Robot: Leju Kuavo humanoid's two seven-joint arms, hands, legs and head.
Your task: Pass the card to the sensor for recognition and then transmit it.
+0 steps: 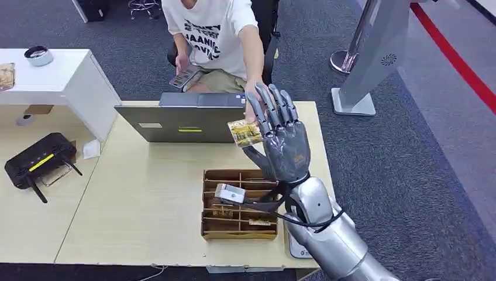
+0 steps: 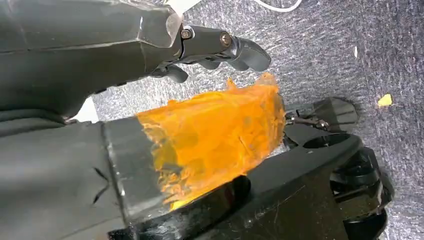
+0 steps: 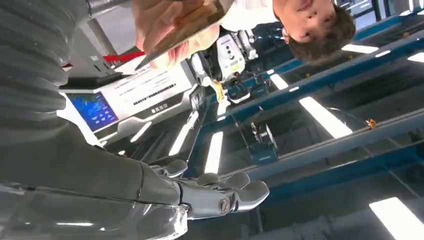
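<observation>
a: where is the card?
b: the card [image 1: 245,133] is up in the air over the far side of the table [image 1: 146,199], by the laptop [image 1: 178,120]. the right hand [image 1: 281,137] is open beside it, fingers pointing up. a person's hand [image 1: 252,96] reaches in and holds the card

a: which step is this?
b: likely the handover. next the right hand would need to close on the card before the person lets go

a: the left hand?
b: the left hand [image 2: 200,47] hangs near the floor, fingers open, holding nothing

a: any containers?
b: a wooden tray [image 1: 240,205] near the table's front edge, split into compartments, with the right wrist camera hanging above it and small cards in some slots
</observation>
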